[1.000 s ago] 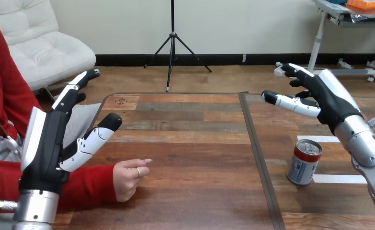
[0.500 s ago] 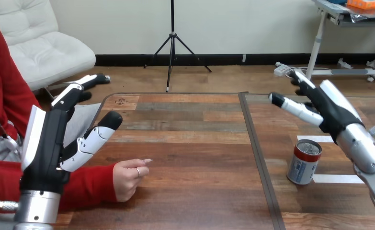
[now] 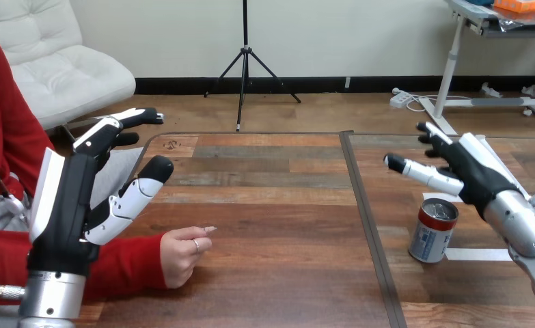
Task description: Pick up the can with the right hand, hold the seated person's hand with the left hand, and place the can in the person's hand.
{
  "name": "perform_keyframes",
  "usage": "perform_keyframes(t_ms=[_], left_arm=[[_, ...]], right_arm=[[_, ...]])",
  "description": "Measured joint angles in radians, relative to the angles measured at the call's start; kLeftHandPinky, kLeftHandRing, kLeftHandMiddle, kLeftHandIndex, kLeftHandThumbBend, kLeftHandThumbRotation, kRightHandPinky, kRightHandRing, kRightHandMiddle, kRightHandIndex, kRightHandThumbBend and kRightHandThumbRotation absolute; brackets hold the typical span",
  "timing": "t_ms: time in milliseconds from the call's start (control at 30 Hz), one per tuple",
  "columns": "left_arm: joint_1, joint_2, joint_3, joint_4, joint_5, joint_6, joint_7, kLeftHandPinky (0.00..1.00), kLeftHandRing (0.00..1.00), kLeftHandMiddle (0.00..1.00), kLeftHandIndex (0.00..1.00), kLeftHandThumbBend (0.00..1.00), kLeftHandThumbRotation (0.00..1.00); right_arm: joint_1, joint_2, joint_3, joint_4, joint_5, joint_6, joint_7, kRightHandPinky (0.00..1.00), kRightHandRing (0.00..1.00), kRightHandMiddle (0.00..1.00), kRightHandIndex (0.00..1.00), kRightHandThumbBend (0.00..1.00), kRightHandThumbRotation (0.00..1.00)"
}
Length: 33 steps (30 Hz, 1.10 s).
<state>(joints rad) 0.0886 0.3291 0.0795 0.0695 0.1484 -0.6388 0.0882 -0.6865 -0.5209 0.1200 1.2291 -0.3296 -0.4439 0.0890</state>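
A red, white and blue can (image 3: 433, 231) stands upright on the right half of the table. My right hand (image 3: 471, 171) hovers just above and behind it, open, with thumb and fingers spread toward the left. At the left, my left hand (image 3: 80, 198) is raised upright and open, thumb pointing right. The person's hand (image 3: 184, 254) rests on the table as a loose fist, just right of and below my left hand, apart from it.
A dark seam (image 3: 364, 219) runs front to back down the wooden table (image 3: 271, 205), left of the can. White tape strips (image 3: 479, 255) lie on the table beside the can. The person's red sleeve (image 3: 124, 266) lies along the left front edge.
My right hand has come down and a little forward, closer to the top of the can. My left hand's fingers have tipped slightly rightward. The can and the person's hand have not moved.
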Motion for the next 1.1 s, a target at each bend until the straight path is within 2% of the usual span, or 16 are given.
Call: perform_keyframes(t_ms=[700, 1100], left_arm=[[-0.006, -0.030, 0.000, 0.004, 0.016, -0.039, 0.000, 0.63, 0.74, 0.74, 0.66, 0.55, 0.82], [-0.012, -0.030, 0.001, 0.004, 0.019, -0.045, -0.002, 0.62, 0.74, 0.74, 0.66, 0.52, 0.82]], right_arm=[[0.015, 0.000, -0.002, 0.002, 0.017, 0.011, 0.028, 0.79, 0.92, 0.96, 0.98, 1.00, 0.65], [0.016, -0.004, -0.002, 0.004, 0.016, 0.029, 0.028, 0.79, 0.92, 0.95, 0.96, 1.00, 0.65]])
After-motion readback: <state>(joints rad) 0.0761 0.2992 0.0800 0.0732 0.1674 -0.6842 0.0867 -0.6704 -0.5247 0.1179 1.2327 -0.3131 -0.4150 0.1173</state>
